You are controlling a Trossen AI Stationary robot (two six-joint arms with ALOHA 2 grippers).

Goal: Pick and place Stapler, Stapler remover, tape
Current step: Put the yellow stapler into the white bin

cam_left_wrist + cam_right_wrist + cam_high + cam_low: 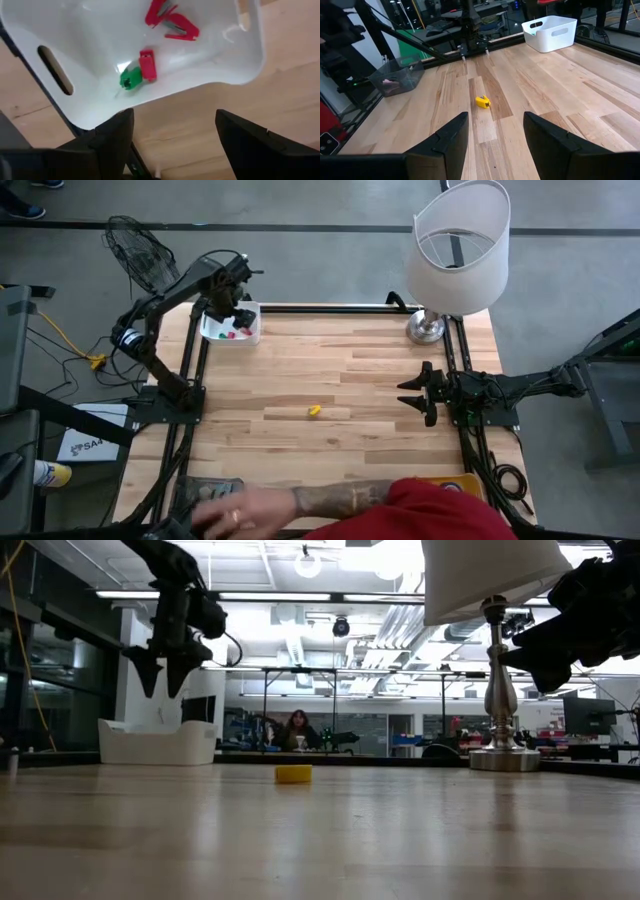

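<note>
A white bin [232, 325] stands at the table's far left corner. In the left wrist view the white bin [100, 55] holds a red staple remover [172, 22] and a small red and green piece [140, 71]. My left gripper [222, 308] hovers open above the bin and holds nothing; the low view shows this left gripper [165, 675] well above the bin [158, 742]. A small yellow object [314, 411] lies flat near the table's middle. My right gripper [412, 392] waits open at the right edge, pointing toward that yellow object [482, 102].
A lamp with a white shade [458, 250] stands on its metal base [425, 329] at the far right corner. A person's tattooed arm in a red sleeve [340, 505] reaches in over the near edge. A clear container [397, 76] sits on the table's near left corner.
</note>
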